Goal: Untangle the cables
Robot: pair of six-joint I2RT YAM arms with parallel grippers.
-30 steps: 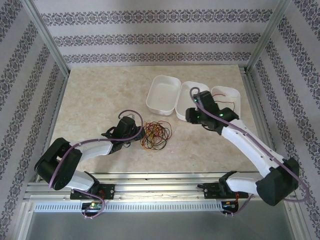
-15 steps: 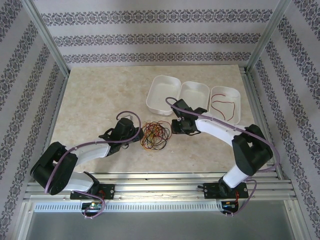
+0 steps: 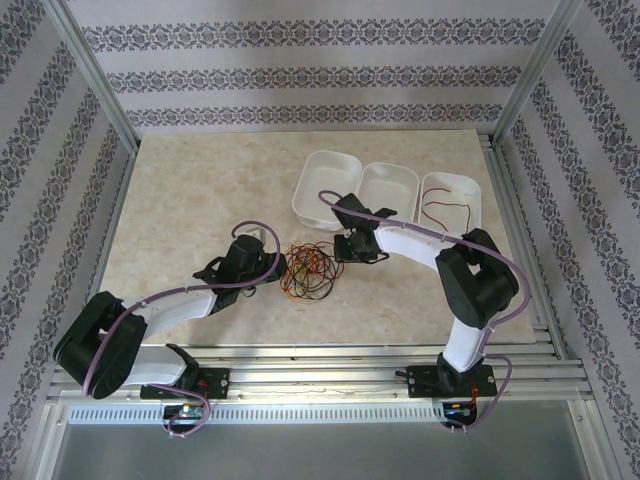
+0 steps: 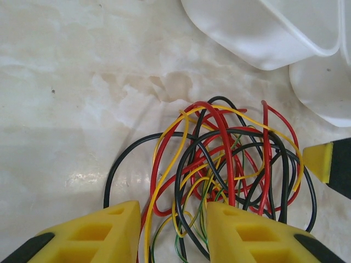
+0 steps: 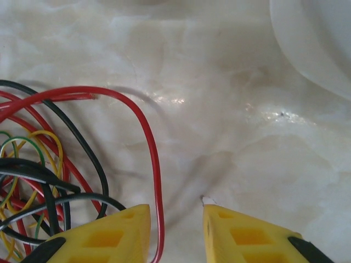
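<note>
The cables (image 3: 310, 270) are a tangle of thin red, yellow and black loops lying on the marble tabletop. My left gripper (image 3: 275, 270) sits at the tangle's left edge. In the left wrist view it (image 4: 173, 222) is open, with several strands of the cables (image 4: 230, 159) running through the gap between its yellow fingers. My right gripper (image 3: 338, 250) is at the tangle's upper right edge. It (image 5: 175, 219) is open, and one red cable (image 5: 152, 164) passes between its fingers, close to the left one. The other cables (image 5: 49, 175) lie to its left.
Three white trays stand behind the tangle: left tray (image 3: 325, 185), middle tray (image 3: 390, 188) and right tray (image 3: 470, 190), which holds a single red cable (image 3: 445, 213). The left tray (image 4: 274, 33) is close ahead of the left gripper. Metal frame posts edge the table.
The right arm has swung left from the trays down to the tangle's right edge, its jaws narrowing a little. The left gripper has stayed at the tangle's left edge.
</note>
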